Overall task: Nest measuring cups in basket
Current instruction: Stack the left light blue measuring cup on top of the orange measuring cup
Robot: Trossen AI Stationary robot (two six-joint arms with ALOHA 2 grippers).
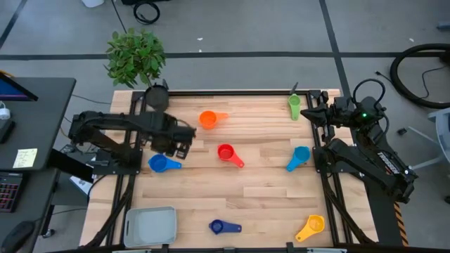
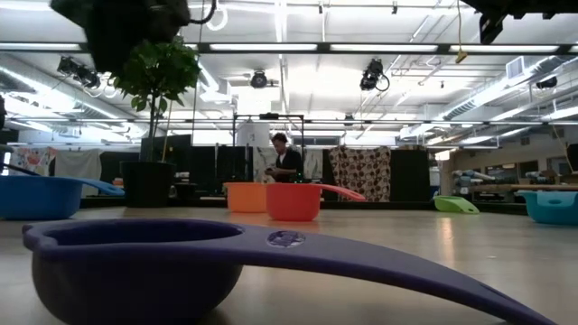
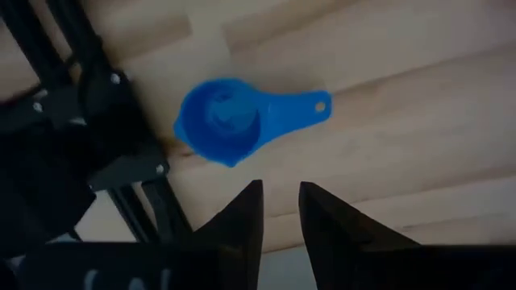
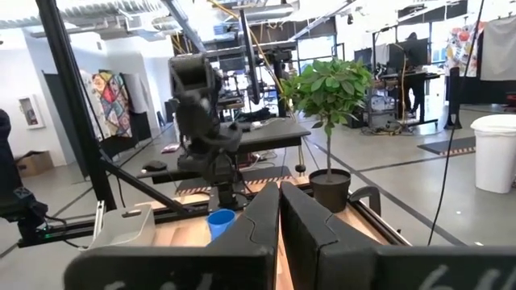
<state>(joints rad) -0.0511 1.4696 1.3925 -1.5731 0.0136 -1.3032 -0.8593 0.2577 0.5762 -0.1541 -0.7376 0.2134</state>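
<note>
Presently, seven small round plastic measuring cups with short flat handles are spread over the pale wooden slatted table (image 1: 267, 190), none inside the shallow rectangular light grey plastic basket with rounded corners (image 1: 150, 226), which is seen at the near left corner in the high view. The medium blue cup (image 1: 163, 164) lies just under the left arm, its handle running toward the table's middle; in the left wrist view the same cup (image 3: 230, 121) is seen from above, bowl upward, apart from the fingers. The left gripper (image 1: 181, 150) is held above the table near that cup, its two dark fingers (image 3: 242, 217) parted by a narrow gap and holding nothing. The orange cup (image 1: 209, 119) has its handle directed toward the right side. The red cup (image 1: 227, 153) has its handle angled toward the near right. The light blue cup (image 1: 299, 156) and the yellow cup (image 1: 311, 225) have handles slanting toward the near left. The green cup (image 1: 294, 105) lies at the far right edge, its long axis running away from the near edge. The dark blue cup (image 1: 220, 227) rests by the near edge, handle pointing right. The right gripper (image 4: 280, 211) is raised at the far right side, its fingers pressed together on nothing.
</note>
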